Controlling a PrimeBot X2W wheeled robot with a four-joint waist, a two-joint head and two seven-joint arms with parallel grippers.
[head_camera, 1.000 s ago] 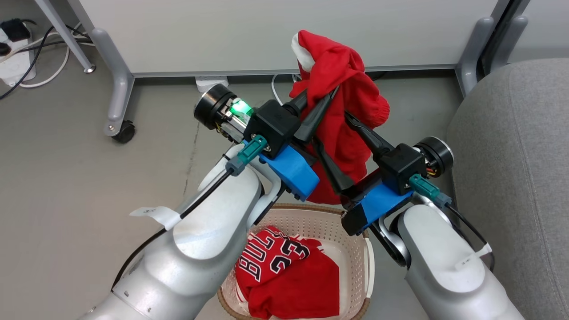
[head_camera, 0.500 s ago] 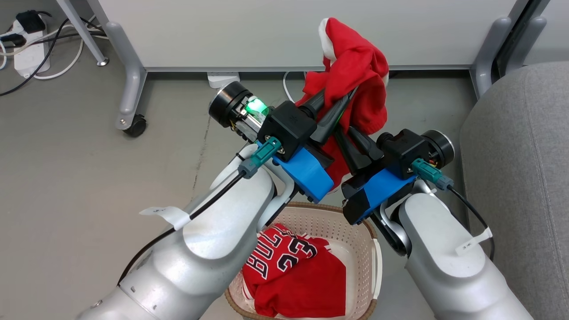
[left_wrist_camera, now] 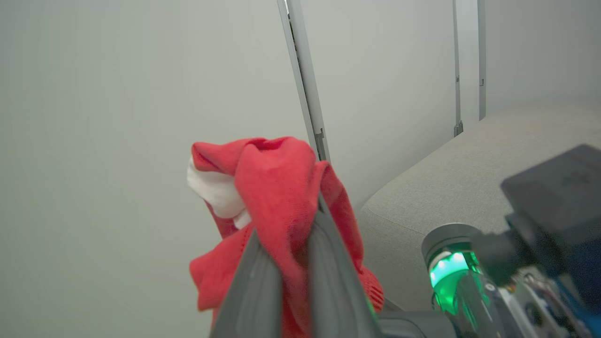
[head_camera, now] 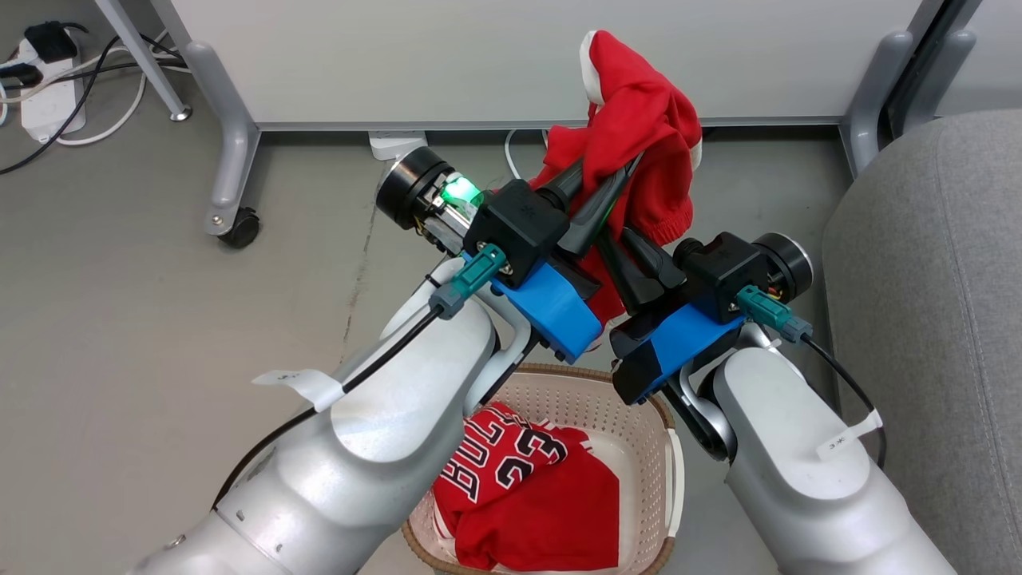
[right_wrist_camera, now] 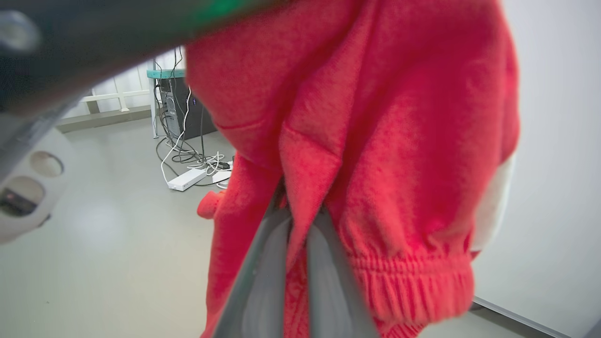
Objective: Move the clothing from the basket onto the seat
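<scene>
- The left gripper (head_camera: 600, 177) is seen with its two dark fingers drawn together on a fold of the red shorts (head_camera: 647, 120); in the left wrist view (left_wrist_camera: 288, 225) the cloth is pinched between them and the fingertips are buried in it.
- The right gripper (head_camera: 619, 239) is likewise closed on the shorts, lower down; its fingertips are covered by the left gripper's fingers and the fabric. In the right wrist view (right_wrist_camera: 300, 211) a pleat just above the elastic hem is nipped between the two fingers.
- The shorts are held in the air above the floor, bunched, so their full shape cannot be made out; a patch of white trim is shown at the top.
- The basket (head_camera: 559, 375) is placed on the floor below the arms. Its near rim is cut off by the bottom edge and its left side is hidden by the left forearm.
- The red jersey (head_camera: 511, 463) is crumpled inside the basket, its lettering partly covered by that forearm.
- The grey seat (head_camera: 934, 279) is found at the right, cut off by the frame, well apart from the shorts.
</scene>
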